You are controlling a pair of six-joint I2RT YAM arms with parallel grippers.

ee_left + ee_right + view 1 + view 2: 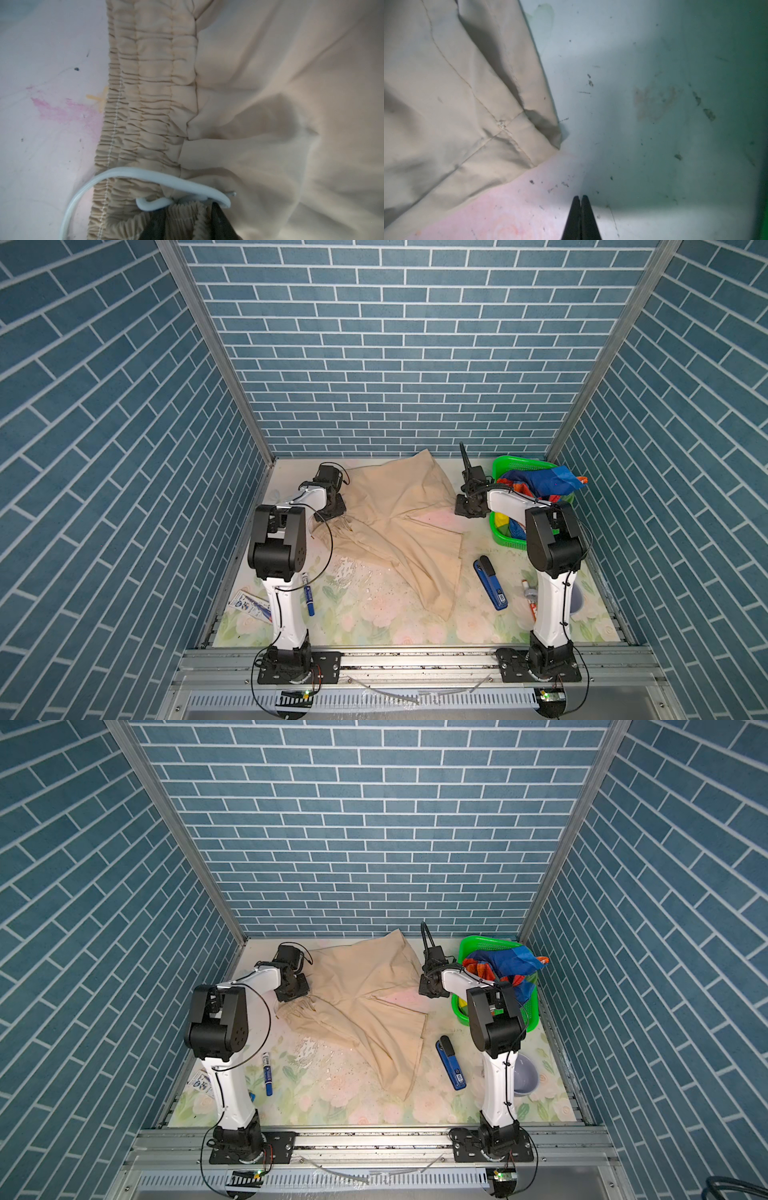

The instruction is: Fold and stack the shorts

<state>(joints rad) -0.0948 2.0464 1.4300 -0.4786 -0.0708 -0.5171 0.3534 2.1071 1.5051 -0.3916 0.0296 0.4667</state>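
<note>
On the flowery table (374, 622), the left pincer (185, 216) closes on the crinkly waistband (145, 83) of the soft beige shorts (399, 514), while the right pincer (580, 199) sits closed and empty nearby.

The right gripper (580, 198) held its fingers (574, 218) pressed together over the stained bench (654, 145); beige shorts (456, 104) lay toward ten o'clock.

Green mesh basket (500, 531) (478, 942) on floral table cover (374, 614). Just forward-left of the basket, lying flat: blue stapler (491, 583) (451, 1063). Forward of it, well apart: lavender bowl (524, 1074), red-and-white tube (528, 597). Far left and forward of it: blue marker (267, 1073), printed packet (249, 605).
</note>
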